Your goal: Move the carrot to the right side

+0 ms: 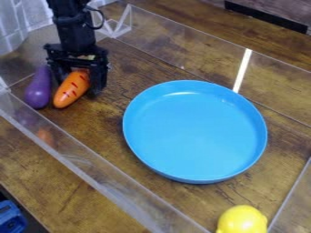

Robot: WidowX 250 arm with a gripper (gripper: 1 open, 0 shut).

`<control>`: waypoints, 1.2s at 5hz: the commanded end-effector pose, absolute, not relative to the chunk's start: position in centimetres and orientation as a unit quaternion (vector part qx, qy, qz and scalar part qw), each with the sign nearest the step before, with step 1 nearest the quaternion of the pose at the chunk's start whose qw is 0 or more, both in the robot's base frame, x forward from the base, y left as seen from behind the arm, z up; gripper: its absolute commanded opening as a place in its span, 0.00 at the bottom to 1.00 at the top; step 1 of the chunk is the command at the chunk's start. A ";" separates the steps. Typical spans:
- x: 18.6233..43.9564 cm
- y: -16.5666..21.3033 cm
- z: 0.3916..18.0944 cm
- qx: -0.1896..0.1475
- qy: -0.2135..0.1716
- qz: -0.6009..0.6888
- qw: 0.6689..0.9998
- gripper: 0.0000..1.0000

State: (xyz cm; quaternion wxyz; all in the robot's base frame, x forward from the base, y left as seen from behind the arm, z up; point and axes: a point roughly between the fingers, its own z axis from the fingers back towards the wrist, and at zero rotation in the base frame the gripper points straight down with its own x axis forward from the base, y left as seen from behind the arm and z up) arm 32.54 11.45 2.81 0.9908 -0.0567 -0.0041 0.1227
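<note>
The carrot (69,88), small and orange with dark stripes, lies tilted on the wooden table at the left. Its far end reaches up between the fingers of my gripper (75,80). The black gripper points straight down over that end, and its jaws stand open on either side of the carrot without closing on it. The carrot's leafy top is hidden behind the fingers. A purple eggplant (39,88) lies right beside the carrot on its left.
A large blue plate (195,132) fills the middle and right of the table. A yellow lemon (242,221) sits at the front right corner. Clear plastic walls (73,155) fence the work area along the front and sides.
</note>
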 end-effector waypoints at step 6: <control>30.9 12.0 2.2 -0.042 0.002 0.048 0.998 0.00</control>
